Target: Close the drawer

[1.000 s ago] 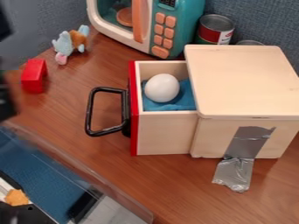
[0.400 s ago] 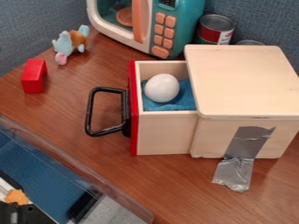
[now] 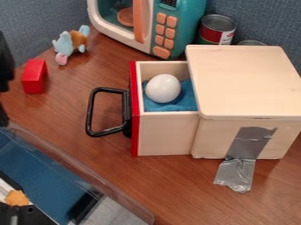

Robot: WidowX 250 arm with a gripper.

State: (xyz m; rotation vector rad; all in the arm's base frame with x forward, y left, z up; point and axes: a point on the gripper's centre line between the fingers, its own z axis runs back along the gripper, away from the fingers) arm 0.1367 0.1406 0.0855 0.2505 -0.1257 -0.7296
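Over the brown table (image 3: 176,189), your gripper (image 3: 5,66) is on the handle (image 3: 90,112) side of the drawer (image 3: 164,134) (apart or together, I can't tell), the right side for pushing.

The drawer (image 3: 164,134) stands partly open, pulled out leftward from its pale wooden box. It is pale wood with a red front and a black loop handle, sits level, and holds a white egg-shaped object on blue cloth.
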